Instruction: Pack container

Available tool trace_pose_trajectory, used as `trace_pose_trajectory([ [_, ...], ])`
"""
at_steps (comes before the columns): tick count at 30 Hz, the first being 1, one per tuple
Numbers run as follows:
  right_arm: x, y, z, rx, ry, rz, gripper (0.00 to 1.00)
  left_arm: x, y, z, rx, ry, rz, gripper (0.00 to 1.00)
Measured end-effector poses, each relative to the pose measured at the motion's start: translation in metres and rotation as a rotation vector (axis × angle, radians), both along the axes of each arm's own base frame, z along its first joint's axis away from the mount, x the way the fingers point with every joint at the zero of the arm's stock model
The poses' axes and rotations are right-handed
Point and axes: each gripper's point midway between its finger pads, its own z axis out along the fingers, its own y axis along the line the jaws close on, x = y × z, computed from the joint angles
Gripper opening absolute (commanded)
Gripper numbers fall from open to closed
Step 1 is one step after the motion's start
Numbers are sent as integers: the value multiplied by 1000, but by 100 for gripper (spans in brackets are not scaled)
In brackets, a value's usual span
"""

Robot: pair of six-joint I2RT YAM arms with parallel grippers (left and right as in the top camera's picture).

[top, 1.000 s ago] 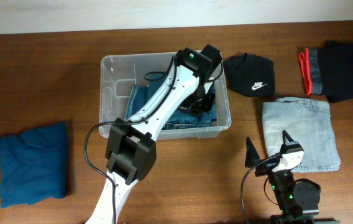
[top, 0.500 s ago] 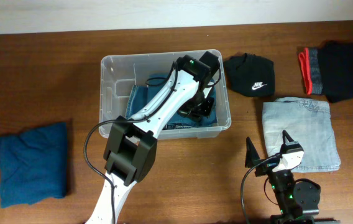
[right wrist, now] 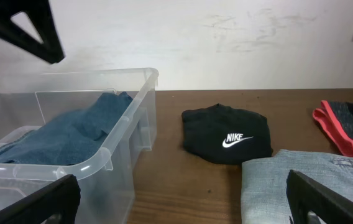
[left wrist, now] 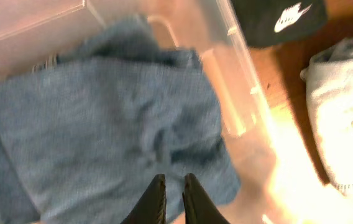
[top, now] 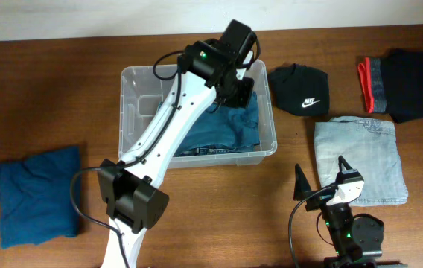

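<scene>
The clear plastic container (top: 133,82) stands at the table's middle back, and a folded blue denim garment (top: 223,126) lies inside its right half. My left gripper (top: 243,86) hangs above the container's far right corner. In the left wrist view its gripper (left wrist: 172,182) is open by a narrow gap, nothing between the tips, with the denim (left wrist: 102,118) lying below and the container wall (left wrist: 238,74) to the right. My right gripper (top: 321,173) rests wide open near the front edge. From its gripper (right wrist: 181,180) I see the container rim (right wrist: 120,146) and the denim (right wrist: 71,134).
A black Nike garment (top: 299,89) lies just right of the container. A folded light denim piece (top: 360,160) sits beside my right gripper. A black garment with red and grey trim (top: 398,82) is at the back right. A teal cloth (top: 36,195) lies far left.
My left arm has lifted up and back from inside the container, leaving the blue denim lying flat in it. Its jaws have parted slightly. The right arm has not moved.
</scene>
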Motion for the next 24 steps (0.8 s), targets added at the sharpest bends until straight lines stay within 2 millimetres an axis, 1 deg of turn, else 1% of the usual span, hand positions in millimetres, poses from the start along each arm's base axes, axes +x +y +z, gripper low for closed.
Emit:
trace_pose_trajectory([
  [4, 0, 0, 0, 0, 0, 0, 98, 14, -10, -7, -22, -35, -1, 9],
  [6, 0, 0, 0, 0, 0, 0, 98, 18, -12, -18, -14, -25, 0, 9],
  [8, 0, 0, 0, 0, 0, 0, 98, 20, -13, -34, 4, -1, 1, 9],
  [14, 0, 0, 0, 0, 0, 0, 99, 23, -16, -101, 74, 97, 1, 8],
  [16, 0, 0, 0, 0, 0, 0, 98, 25, -17, -116, 84, 112, 1, 8],
  [18, 0, 0, 0, -1, 0, 0, 98, 25, -18, -124, 88, 120, 0, 8],
  [24, 0, 0, 0, 0, 0, 0, 98, 25, -17, -124, 91, 122, 0, 9],
])
